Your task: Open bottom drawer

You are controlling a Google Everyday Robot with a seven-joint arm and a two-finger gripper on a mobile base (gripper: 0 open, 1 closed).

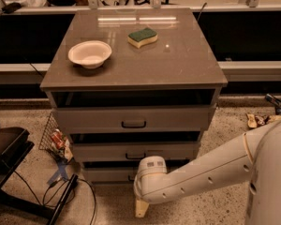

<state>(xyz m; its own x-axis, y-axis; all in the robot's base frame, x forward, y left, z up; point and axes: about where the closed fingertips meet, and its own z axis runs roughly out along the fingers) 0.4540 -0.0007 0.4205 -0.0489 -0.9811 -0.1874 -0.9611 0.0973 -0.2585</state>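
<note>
The bottom drawer (103, 175) is the lowest grey front of the three-drawer cabinet (131, 74), just above the floor. Its small black handle (130, 177) shows only at its left end; the rest is hidden behind my arm's white wrist (150, 172). My gripper (140, 209) hangs low in front of the cabinet, just below and right of the handle, near the floor. Only one cream finger shows. The top drawer (133, 118) and the middle drawer (133, 151) sit above, each slightly forward with a dark gap over it.
A white bowl (89, 54) and a green-and-yellow sponge (143, 37) lie on the cabinet top. A wire basket with wrappers (56, 137) stands on the floor at the left, beside a black stand (7, 146) and cables (65, 196). Small litter (262, 118) lies at the right.
</note>
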